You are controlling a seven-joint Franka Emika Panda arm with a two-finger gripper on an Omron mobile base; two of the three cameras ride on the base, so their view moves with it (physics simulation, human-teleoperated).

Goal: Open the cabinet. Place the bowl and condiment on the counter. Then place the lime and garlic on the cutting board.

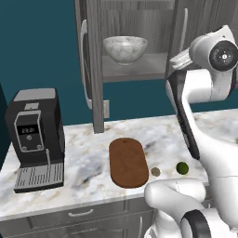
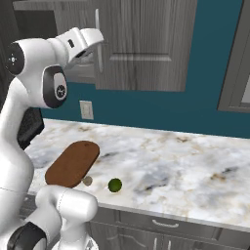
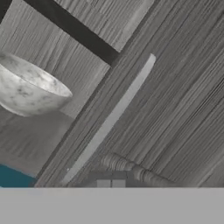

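The cabinet has its left door swung open, edge-on to me. Inside, the marbled bowl sits on the shelf. My gripper is shut with nothing in it, close to the right door's long silver handle. On the counter lies the reddish-brown cutting board. To its right rest the garlic and the lime. The condiment is hidden from me.
A black coffee machine stands at the counter's left end. A wall outlet is set below the cabinet. Grey drawers run under the front edge. A window is at the far right.
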